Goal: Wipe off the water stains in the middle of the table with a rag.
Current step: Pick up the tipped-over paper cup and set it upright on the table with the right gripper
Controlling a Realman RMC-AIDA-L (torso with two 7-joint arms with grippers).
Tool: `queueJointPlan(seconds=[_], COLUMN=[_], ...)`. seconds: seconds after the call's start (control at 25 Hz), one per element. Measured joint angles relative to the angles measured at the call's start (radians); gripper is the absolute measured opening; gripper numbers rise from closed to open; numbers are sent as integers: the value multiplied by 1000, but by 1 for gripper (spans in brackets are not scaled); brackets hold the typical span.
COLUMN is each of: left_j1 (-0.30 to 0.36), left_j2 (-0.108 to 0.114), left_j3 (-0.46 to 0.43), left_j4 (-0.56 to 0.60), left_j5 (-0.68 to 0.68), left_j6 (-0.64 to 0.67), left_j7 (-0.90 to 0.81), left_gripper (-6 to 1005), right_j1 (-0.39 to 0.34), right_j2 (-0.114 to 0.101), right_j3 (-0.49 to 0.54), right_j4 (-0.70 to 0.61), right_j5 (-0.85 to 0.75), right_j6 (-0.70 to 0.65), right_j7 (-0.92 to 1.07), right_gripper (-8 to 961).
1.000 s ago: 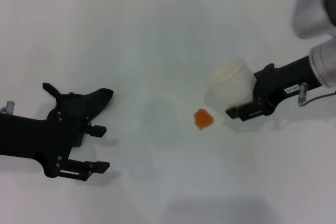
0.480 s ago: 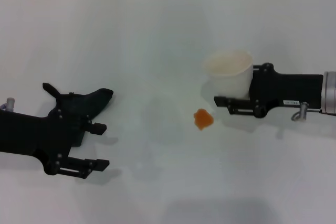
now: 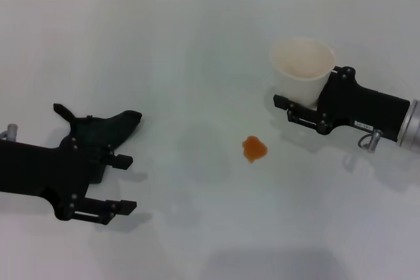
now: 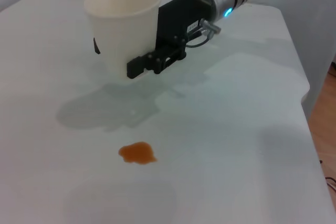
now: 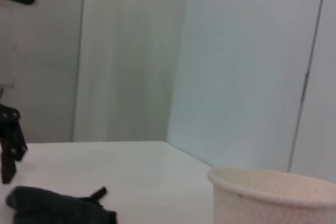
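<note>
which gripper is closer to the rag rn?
Left. The left gripper sits right beside the rag, partly overlapping it in the head view. The right gripper is across the table, shut on the cup.

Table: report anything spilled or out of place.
A small orange blot, the water stains, lies on the white table. The right gripper holds a cup beyond it. The rag lies unused by the left gripper.
</note>
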Motion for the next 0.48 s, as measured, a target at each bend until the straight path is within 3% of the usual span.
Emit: queueJointPlan(seconds=[0.24,0.48], left_j1=[-4,-6], left_j2=[-3,-8], left_j3=[1,4], left_j4=[0,0], left_j5=[0,0], left_j6=[0,0], left_j7=[1,1], left_gripper=[716,715], right_j1=[21,27], right_j2=[3,3], right_j3=[-5,-9], right_j4=[123,183], right_j5=[121,133], right_j6=[5,8], right_j7=[-99,-114], right_gripper=[617,616])
